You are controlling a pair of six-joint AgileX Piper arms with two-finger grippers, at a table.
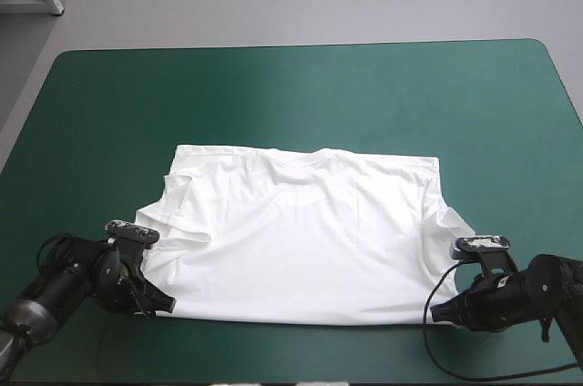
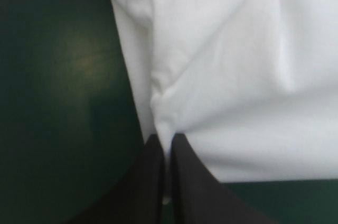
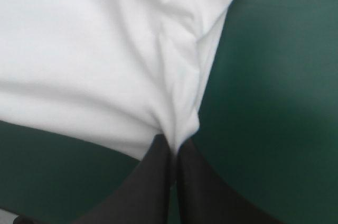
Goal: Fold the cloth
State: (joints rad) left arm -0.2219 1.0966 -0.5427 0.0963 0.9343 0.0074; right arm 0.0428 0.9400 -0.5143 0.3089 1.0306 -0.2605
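Both near corners pinched
My left gripper (image 1: 167,305), seven o'clock, and right gripper (image 1: 436,312), five o'clock, are clamped on the T-shirt (image 1: 301,240); lifting unevenly could slip a thin pinch and skew the fold.

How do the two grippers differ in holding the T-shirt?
Left gripper pinches the T-shirt at its near left corner; right gripper pinches its near right corner. Left gripper reaches in from the left of the table, right gripper from its right. Both are shut on it.

White T-shirt (image 1: 301,240) on teal-green table (image 1: 273,95)
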